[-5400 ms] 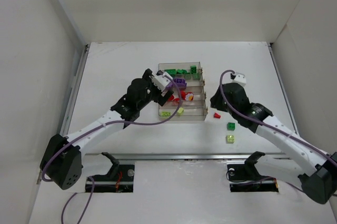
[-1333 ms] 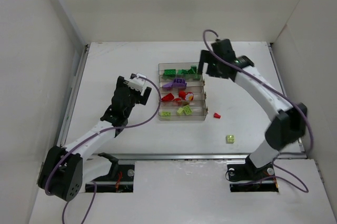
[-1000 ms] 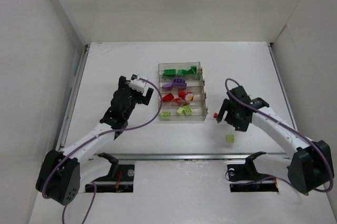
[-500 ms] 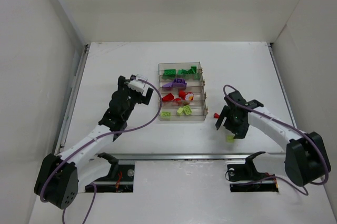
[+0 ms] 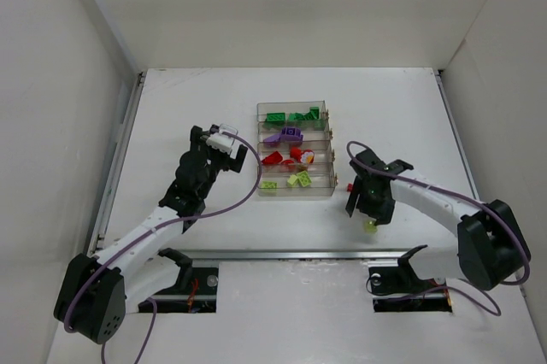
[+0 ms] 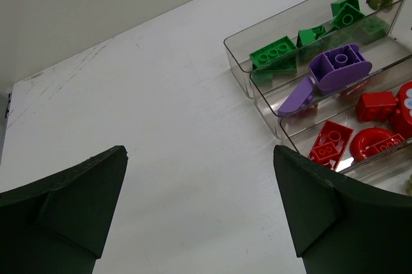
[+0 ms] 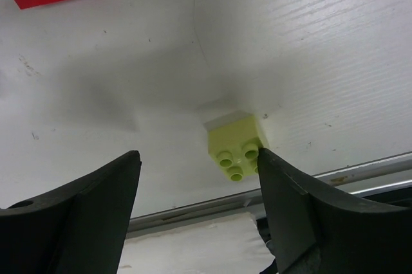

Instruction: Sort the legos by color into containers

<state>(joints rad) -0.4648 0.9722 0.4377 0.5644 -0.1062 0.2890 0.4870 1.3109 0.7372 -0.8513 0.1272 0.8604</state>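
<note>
Just inside the near edge of the counter [image 7: 335, 42], a lime brick [image 7: 236, 152] sits between the spread, unclenched jaws of the right tool [image 7: 196, 161], off centre and crowding one finger; the tray [image 5: 282, 193] lies well apart, farther in and left

Clear, glossy plastic for the tray [image 6: 235, 58], slightly smoky, smooth-walled, catching highlights. Shiny, smooth moulded plastic for the legos [image 6: 339, 67], likewise the lime brick [image 7: 235, 144]. Matt white table [image 6: 167, 119], finely streaked, lightly scuffed, with a faint grain.
</note>
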